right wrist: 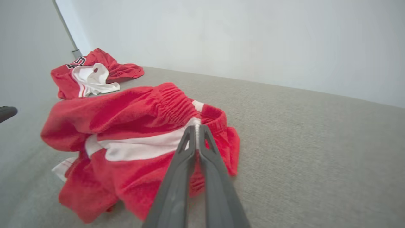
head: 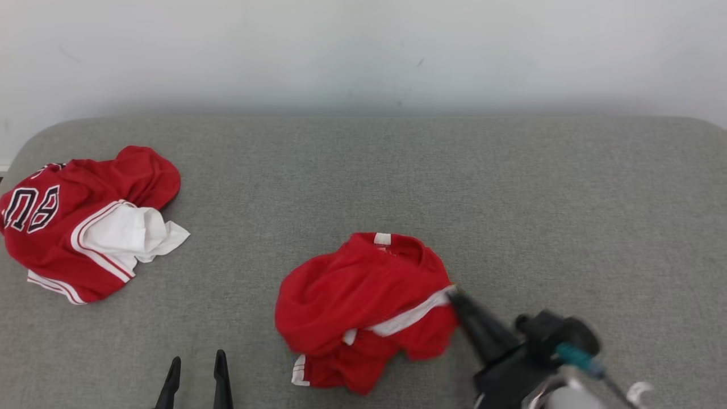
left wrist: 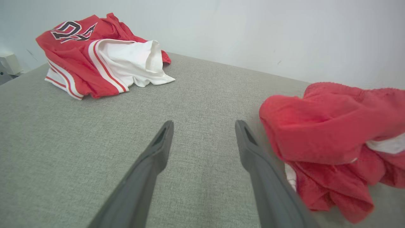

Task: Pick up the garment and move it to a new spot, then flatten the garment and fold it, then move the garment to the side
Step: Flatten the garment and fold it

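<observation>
A crumpled red garment (head: 363, 295) with a white stripe lies on the grey surface, near the front and a little right of centre. My right gripper (head: 454, 294) comes in from the lower right and is shut on its right edge. In the right wrist view the gripper (right wrist: 196, 126) pinches the garment (right wrist: 126, 126) where the white stripe meets the gathered waistband. My left gripper (head: 196, 363) stands open at the lower left, holding nothing. In the left wrist view this gripper (left wrist: 204, 126) hovers over bare cloth, and the garment (left wrist: 332, 133) lies just beside its right finger.
A second red garment (head: 74, 221) with dark lettering and a white lining lies bunched at the far left; it also shows as a red heap (left wrist: 95, 63) (right wrist: 91, 72). The grey padded surface (head: 511, 199) ends at a pale wall (head: 363, 51) behind.
</observation>
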